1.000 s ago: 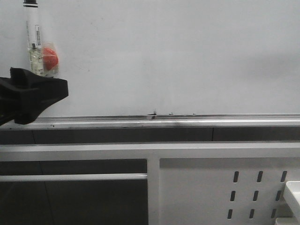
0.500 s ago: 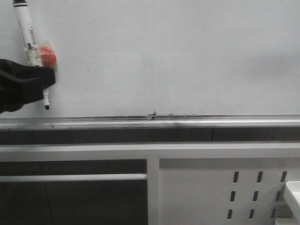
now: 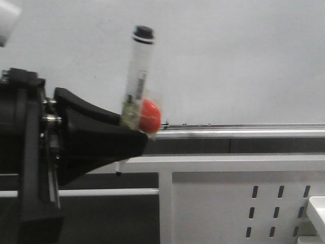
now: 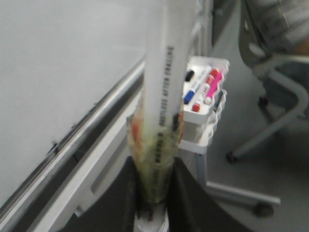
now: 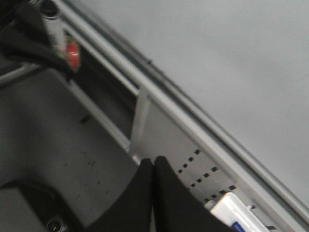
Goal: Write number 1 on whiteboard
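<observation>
The whiteboard (image 3: 228,61) fills the back of the front view, with its silver ledge (image 3: 244,128) along the bottom. The number 1 is out of view; only small smudges sit by the ledge. My left gripper (image 3: 137,134) looms large at the left, shut on a white marker pen (image 3: 138,71) that has a red blob (image 3: 150,116) and tape at the grip. The pen tilts, black end up and tip (image 3: 118,173) down. In the left wrist view the marker pen (image 4: 164,82) rises from my left gripper (image 4: 154,183). My right gripper (image 5: 153,162) is shut and holds nothing.
A white metal panel (image 3: 228,203) with slotted holes stands below the ledge. A white tray (image 4: 205,92) holding several coloured markers hangs at the frame's end. An office chair (image 4: 275,77) is beyond it. The tray's corner (image 3: 317,208) shows at the right edge.
My left gripper has swung from the far left by the board toward the camera and to the right, carrying the marker pen. The pen now sits lower and tilted.
</observation>
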{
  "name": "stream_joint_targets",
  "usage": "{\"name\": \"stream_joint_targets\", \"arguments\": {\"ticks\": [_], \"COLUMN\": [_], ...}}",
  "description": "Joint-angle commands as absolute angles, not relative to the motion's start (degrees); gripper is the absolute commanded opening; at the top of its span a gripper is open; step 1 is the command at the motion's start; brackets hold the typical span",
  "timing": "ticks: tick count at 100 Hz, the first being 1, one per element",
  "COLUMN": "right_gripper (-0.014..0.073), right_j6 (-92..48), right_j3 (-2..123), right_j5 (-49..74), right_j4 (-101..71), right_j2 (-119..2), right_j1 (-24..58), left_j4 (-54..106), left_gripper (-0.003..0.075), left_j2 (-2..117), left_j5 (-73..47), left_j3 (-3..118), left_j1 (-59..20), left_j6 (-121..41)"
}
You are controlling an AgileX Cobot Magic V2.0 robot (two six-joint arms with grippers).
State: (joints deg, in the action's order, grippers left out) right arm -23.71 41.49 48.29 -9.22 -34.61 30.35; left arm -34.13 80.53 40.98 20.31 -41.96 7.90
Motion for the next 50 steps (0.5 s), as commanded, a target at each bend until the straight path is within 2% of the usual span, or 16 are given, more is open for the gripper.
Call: {"name": "stream_joint_targets", "arguments": {"ticks": [1,13,16,21,50], "right_gripper": [0.008,0.0332,0.04,0.0463,0.044], "right_j6": [-26.6,-26.85,-26.85,-26.85,-26.97], "right_j3": [44.6,45.39,45.39,45.39,45.39], "right_j5": [45.74,40.18,39.11,37.7,28.14], "right_j4": [-12.01,-11.74,-11.49,-11.49,-11.49], "right_j2": [-38.93,-42.94,-43.61,-44.59,-48.82], "right_j1": [33.98,38.8,39.67,41.12,46.22], "left_j4": [-37.27,-40.37,-41.36,-42.52,-43.71], "left_gripper": [-0.002,-0.002,-0.002,-0.002,-0.002], "left_j2": [76.24,73.32,72.76,72.05,70.7], "left_j5": [30.24,9.55,6.38,3.46,3.49], "left_j3": [26.57,33.12,34.11,35.27,38.02], "left_j1": [-46.13,-51.42,-52.56,-53.69,-58.34], "left_j6": [8.44,8.44,8.44,8.44,8.44]}}
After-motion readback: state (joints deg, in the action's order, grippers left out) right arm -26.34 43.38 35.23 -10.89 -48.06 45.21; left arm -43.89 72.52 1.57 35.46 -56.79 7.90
